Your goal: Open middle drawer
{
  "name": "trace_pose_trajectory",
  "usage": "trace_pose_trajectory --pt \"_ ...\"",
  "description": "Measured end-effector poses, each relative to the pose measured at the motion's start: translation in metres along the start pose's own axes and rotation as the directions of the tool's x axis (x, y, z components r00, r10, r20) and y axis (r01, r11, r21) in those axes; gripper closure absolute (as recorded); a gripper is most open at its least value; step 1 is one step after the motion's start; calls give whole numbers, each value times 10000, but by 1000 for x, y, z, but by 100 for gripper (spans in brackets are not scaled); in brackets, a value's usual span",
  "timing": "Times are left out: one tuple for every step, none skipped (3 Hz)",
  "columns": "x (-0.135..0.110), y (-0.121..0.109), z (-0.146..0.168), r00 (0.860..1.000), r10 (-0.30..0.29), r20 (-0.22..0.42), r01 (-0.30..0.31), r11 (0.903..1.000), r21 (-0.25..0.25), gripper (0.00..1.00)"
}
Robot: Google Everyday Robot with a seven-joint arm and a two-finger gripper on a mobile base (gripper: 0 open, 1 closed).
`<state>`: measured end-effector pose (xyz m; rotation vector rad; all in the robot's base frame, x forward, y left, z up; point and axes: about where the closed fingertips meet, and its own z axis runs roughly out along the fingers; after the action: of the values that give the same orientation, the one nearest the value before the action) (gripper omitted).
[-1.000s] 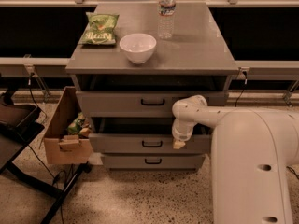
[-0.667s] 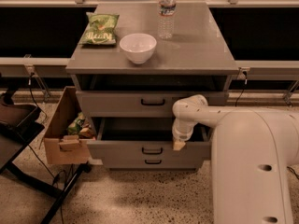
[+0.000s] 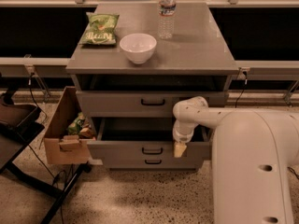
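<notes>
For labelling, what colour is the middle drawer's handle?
Black handle on the grey middle drawer, camera view; gripper just beside it.

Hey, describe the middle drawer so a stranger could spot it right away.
Find the grey cabinet holding a white bowl. Of three stacked drawers, the middle drawer is the lower of the two pulled out, its small black loop handle left of the gripper at its front.

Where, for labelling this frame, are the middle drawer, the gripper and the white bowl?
middle drawer (image 3: 121, 150): camera view, on the left half of its grey front.
gripper (image 3: 180, 149): camera view, on its tip, at the drawer's front.
white bowl (image 3: 138, 47): camera view, on its outer side.
</notes>
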<state>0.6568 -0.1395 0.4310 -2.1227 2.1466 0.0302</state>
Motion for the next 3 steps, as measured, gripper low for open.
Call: trace_pose_trajectory --pt "0 0 0 10000 0 0 0 10000 -1 0" --pt "0 0 0 10000 0 0 0 10000 -1 0" --pt "2 3 1 10000 71 -46 -71 10000 -50 25"
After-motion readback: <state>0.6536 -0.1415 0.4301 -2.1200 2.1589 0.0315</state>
